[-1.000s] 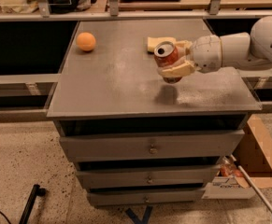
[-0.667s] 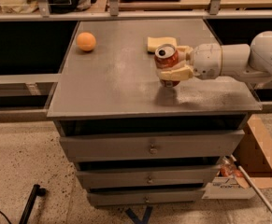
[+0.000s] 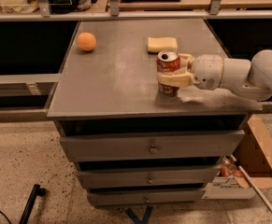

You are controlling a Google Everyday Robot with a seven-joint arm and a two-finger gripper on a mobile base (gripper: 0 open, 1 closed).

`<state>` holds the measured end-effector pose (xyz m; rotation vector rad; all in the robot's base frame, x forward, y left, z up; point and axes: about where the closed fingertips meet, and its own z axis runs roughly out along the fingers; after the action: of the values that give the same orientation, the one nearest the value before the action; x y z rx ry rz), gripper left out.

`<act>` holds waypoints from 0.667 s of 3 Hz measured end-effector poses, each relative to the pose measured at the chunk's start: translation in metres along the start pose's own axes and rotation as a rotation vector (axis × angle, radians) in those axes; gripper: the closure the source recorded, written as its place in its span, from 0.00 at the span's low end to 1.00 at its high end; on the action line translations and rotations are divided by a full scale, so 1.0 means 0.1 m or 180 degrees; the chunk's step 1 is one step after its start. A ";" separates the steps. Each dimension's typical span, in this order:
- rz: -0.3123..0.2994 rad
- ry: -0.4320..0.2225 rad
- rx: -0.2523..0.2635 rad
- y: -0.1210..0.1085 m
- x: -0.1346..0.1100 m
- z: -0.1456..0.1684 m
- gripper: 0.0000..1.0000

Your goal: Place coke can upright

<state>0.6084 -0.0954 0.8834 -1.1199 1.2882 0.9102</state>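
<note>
- The coke can point(image 3: 166, 65): long axis vertical, base at the counter point(image 3: 117, 78); contact I cannot confirm.
- My hand point(image 3: 172, 74): at the can's right side, opening around its middle.

From where I stand, one cabinet point(image 3: 117, 80) carries three loose things: one coke can point(image 3: 167, 59), one orange ball point(image 3: 86, 41) and one yellow sponge point(image 3: 162, 44) — and it has three drawers point(image 3: 149, 146) down its front. There is one gripper point(image 3: 172, 71), at the top's right front, its two fingers point(image 3: 175, 80) opening around the can — and one cardboard box point(image 3: 261, 148) on the floor.
</note>
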 end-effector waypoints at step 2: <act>0.0259 0.0005 0.0181 0.01 0.03 0.01 0.12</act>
<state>0.6080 -0.0943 0.8803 -1.0304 1.3612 0.9272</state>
